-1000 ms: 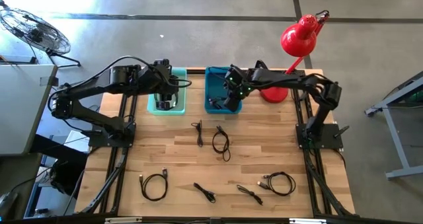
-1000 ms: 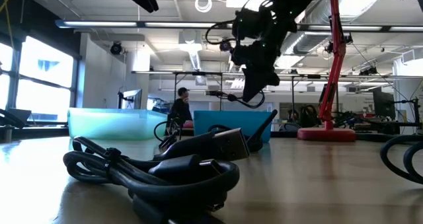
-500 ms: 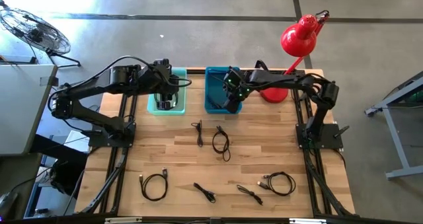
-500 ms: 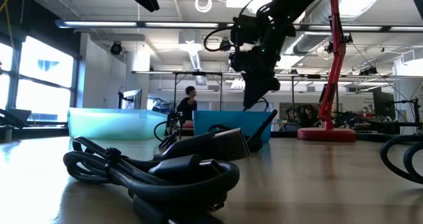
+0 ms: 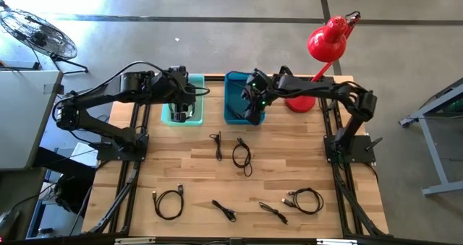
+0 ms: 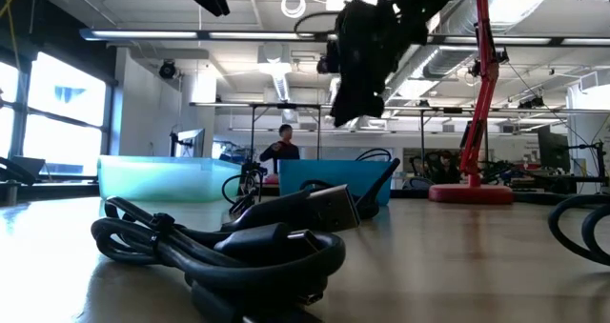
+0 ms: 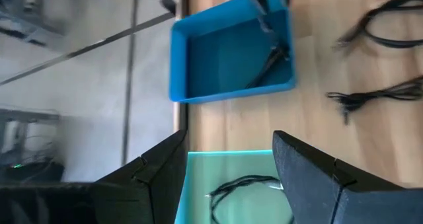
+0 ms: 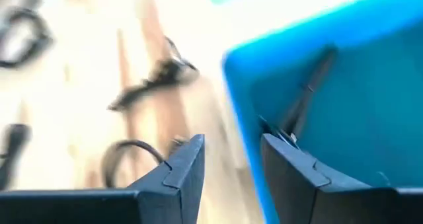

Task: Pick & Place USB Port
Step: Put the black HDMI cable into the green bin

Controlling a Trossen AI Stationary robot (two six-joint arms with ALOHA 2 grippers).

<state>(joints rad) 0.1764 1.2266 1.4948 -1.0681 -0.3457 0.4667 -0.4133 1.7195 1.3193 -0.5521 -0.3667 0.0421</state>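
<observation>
High view first: the right gripper point(image 5: 252, 108) sits over the near edge of the blue bin point(image 5: 233, 86), about where it was a second ago. The left gripper point(image 5: 182, 109) waits over the teal bin point(image 5: 194, 82) next door. Six loose cables are still out on the bench point(image 5: 289, 158), the closest being the coiled cable point(image 5: 241, 156) just in front of the blue bin. Lots of open wood between them, so reaching in looks easy. The red lamp point(image 5: 325, 43) stands right behind the right arm, which is the tight spot.

Low view is where the change shows. A second ago a cable hung under the right gripper point(image 6: 348, 99); now nothing hangs there and it's higher above the blue bin point(image 6: 324, 175). So I'd say that drop is done and the next pick is up. A person point(image 6: 283, 147) walks by far behind.

Left wrist view: jaws wide and empty, with the teal bin point(image 7: 225, 154) and a cable point(image 7: 244, 183) in it straight below. The blue bin point(image 7: 218, 52) beyond holds the dropped USB cable point(image 7: 271, 62).

Right wrist view: jaws apart a fair bit, nothing between them. The USB cable point(image 8: 307, 102) lies inside the blue bin point(image 8: 370, 118), near its wall.
</observation>
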